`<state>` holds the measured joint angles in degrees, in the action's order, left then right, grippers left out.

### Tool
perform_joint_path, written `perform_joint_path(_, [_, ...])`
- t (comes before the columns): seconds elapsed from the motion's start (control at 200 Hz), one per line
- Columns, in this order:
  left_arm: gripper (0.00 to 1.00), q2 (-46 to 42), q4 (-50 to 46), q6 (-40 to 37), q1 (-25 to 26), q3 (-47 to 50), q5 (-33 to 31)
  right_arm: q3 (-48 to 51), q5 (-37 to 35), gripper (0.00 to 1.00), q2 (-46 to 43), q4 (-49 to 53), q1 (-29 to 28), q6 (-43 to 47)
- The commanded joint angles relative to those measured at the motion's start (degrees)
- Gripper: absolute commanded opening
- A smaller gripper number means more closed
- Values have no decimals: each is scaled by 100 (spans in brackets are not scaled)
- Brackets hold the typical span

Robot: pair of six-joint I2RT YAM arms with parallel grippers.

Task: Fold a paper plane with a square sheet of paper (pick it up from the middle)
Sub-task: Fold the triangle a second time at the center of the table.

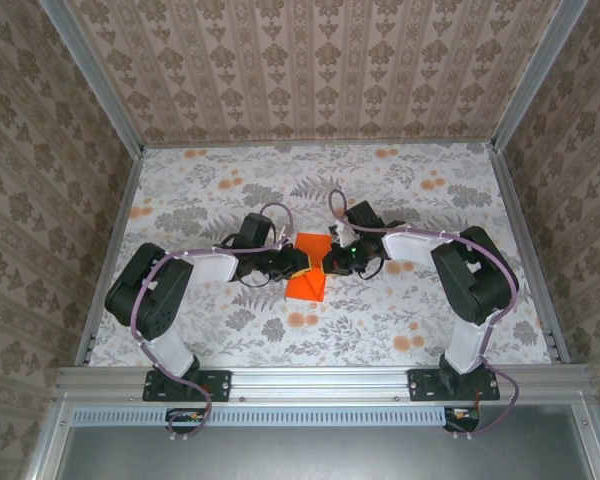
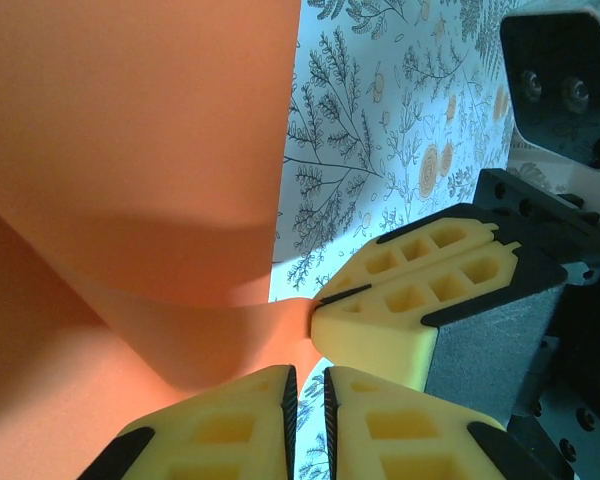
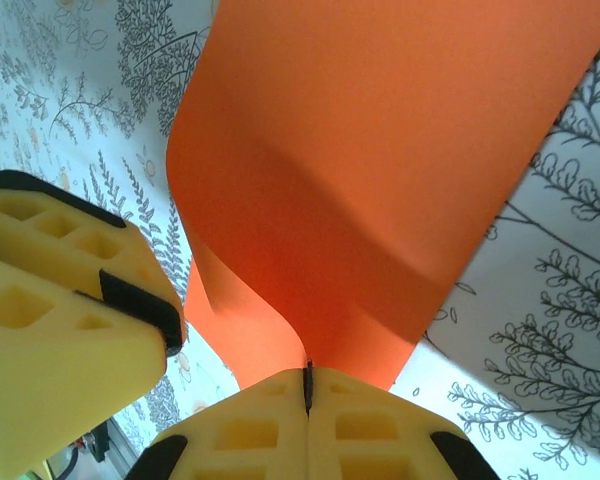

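The square sheet of paper, vivid orange, is humped up at the middle of the table between both grippers. My right gripper is shut on a raised fold of it; in the right wrist view its fingers meet with the paper rising out of them. In the left wrist view that gripper pinches the paper's edge. My left gripper stands just beside it with a slim gap between its fingers, and tablecloth shows through the gap. From above, the left gripper sits against the paper's left side.
A floral tablecloth covers the table. Patterned walls stand at the back and both sides, with metal rails along the edges. Both arms' elbows bend outward, to the left and the right.
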<state>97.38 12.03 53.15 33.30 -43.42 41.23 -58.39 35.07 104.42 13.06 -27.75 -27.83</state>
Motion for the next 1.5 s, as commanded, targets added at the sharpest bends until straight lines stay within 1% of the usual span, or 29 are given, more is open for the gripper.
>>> perform_joint_path(0.0, [18, 163, -183, -79, 35, -148, 60, -206, -133, 5, 152, 264, 24, 278])
perform_joint_path(0.27, [18, 349, -394, -174, 80, -424, 44, -456, -158, 5, 339, 520, 55, 560])
perform_joint_path(0.68, [18, 480, -501, -221, 124, -539, 50, -704, -196, 6, 493, 818, 83, 879])
perform_joint_path(1.495, [18, 588, -667, -349, 151, -704, 87, -935, -312, 6, 728, 1006, 85, 984])
